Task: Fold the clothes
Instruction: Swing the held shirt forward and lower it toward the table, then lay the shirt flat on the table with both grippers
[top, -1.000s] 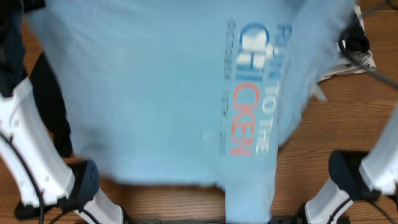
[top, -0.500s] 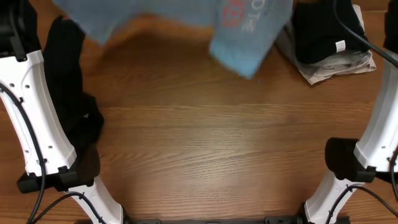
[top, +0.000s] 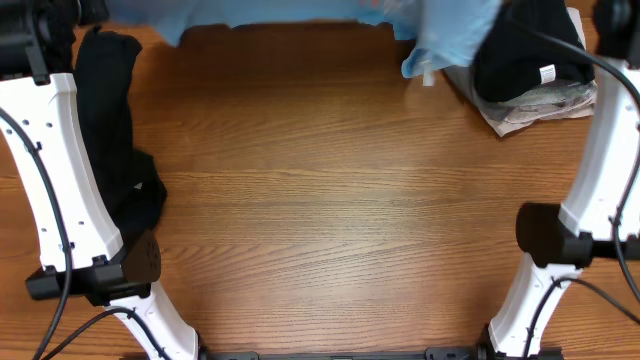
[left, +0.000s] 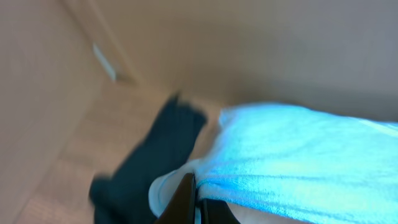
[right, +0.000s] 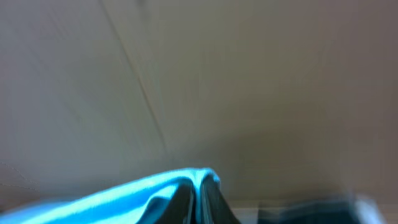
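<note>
The left claw and right claw each pinch tight on the soft light blue T-shirt, apparently lifted over the wooden table's far edge. Best to spread the held edge taut and level, then lay it flat mid-table.

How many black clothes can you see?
2: one black garment lies at the left; a second black garment sits at the far right. The blue shirt may hide more.
</note>
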